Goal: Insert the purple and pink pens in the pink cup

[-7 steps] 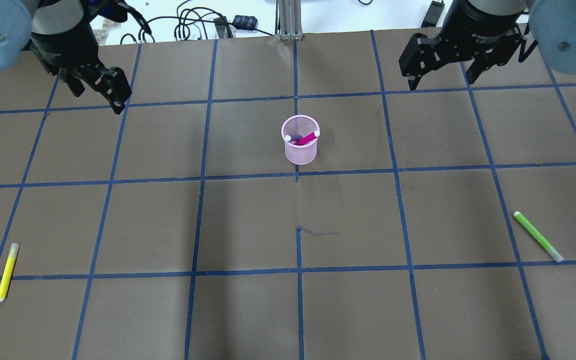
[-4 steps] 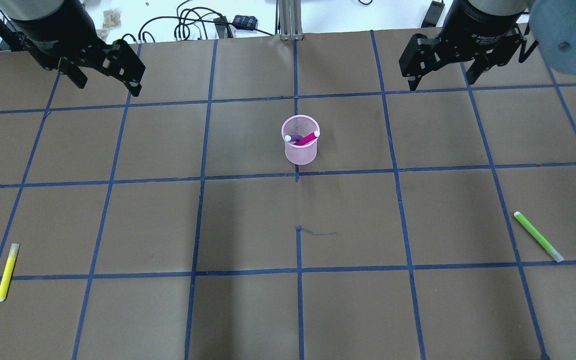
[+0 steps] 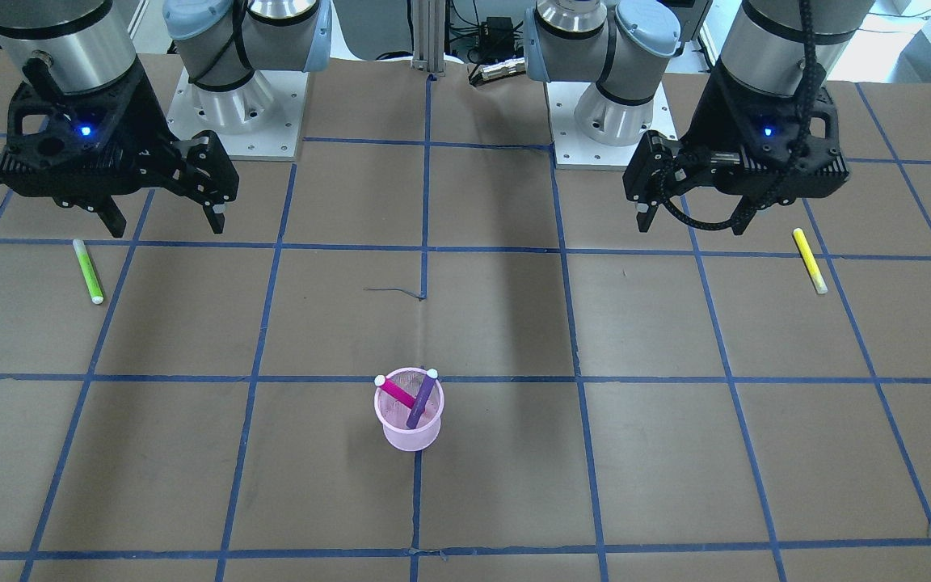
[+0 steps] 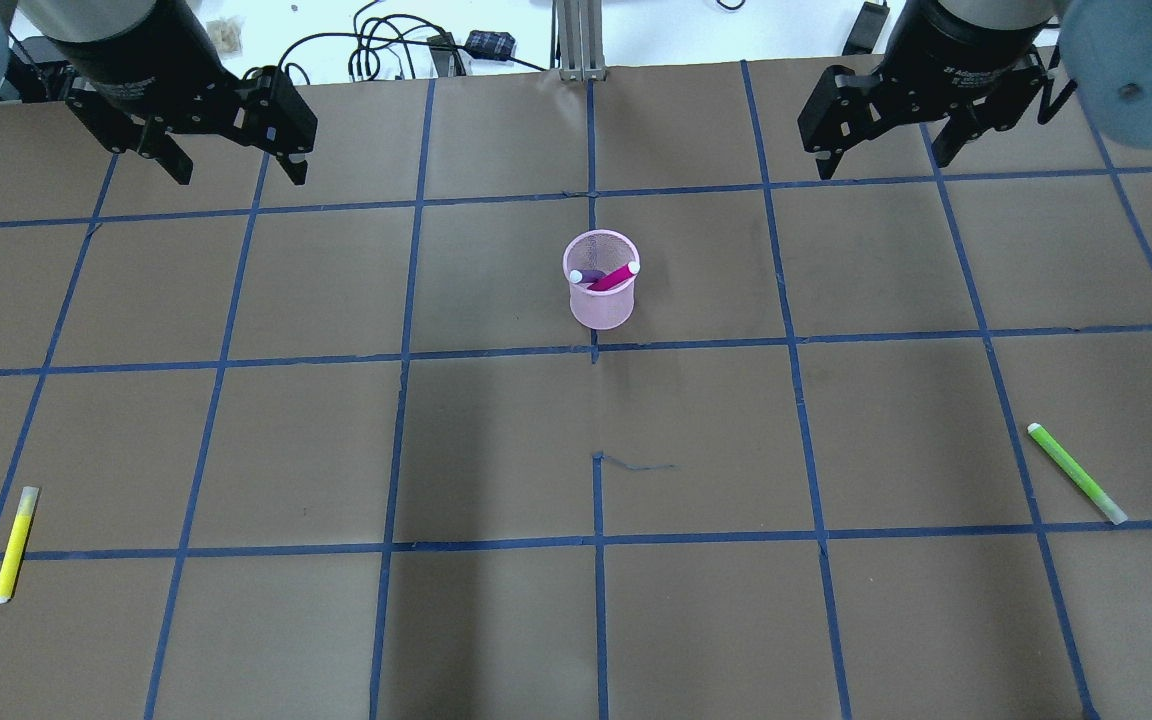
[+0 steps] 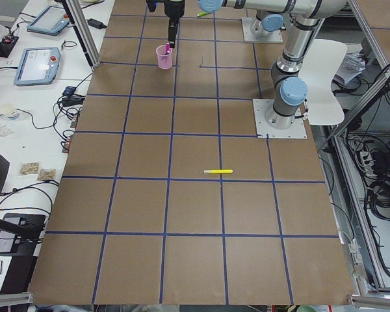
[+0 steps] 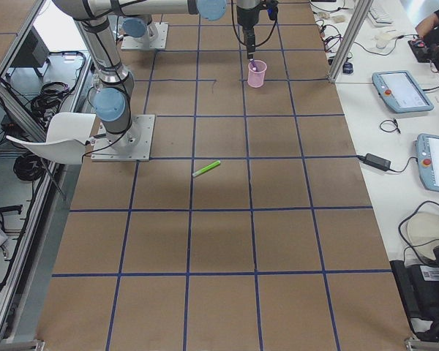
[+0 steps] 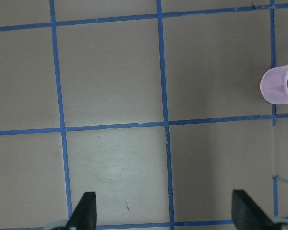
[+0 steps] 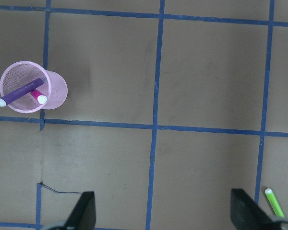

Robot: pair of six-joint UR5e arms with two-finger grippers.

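Brown table (image 4: pixel 496 440) with blue tape grid (image 4: pixel 401 365). Upright near the middle, pink mesh cup (image 4: pixel 603 305); lying flat, well apart, yellow highlighter (image 4: pixel 14 545) at left, green highlighter (image 4: pixel 1076 473) at right.

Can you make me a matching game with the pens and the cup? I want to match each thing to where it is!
Things:
1. pink pen
2. yellow pen
3. green pen
4. pink cup

Places:
A. lying on the table, on the robot's right side
B. standing upright in the middle of the table
C. leaning inside the cup
D. lying on the table, on the robot's left side

Pairs: 1-C, 2-D, 3-A, 4-B.
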